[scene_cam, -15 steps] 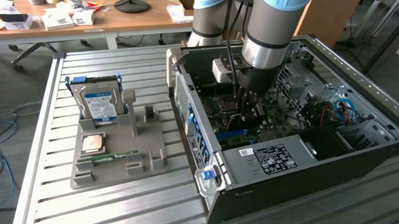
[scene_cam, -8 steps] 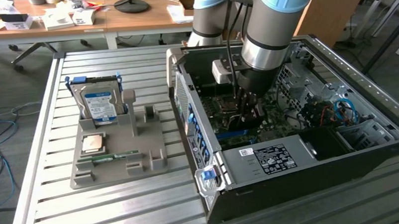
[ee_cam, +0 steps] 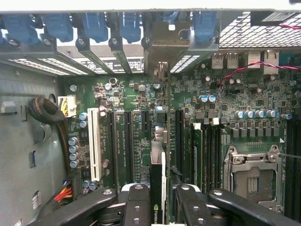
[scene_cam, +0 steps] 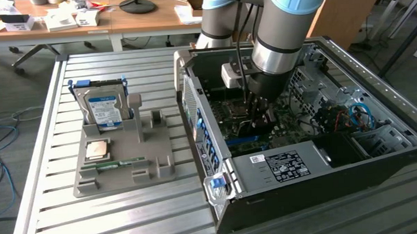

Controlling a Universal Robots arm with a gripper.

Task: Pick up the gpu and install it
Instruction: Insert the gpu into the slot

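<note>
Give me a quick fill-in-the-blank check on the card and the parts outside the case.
1. The gripper is ____ on the gpu.
2. The gpu stands edge-on to the green ____ inside the case.
3. In the grey holder on the table, the hard drive with the ____ label stands upright.
Missing words: shut; motherboard; blue.

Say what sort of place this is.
Probably a robotics lab for PC assembly: an open computer case on a slatted metal table, the gripper holding the gpu at its motherboard, desks behind.
</note>
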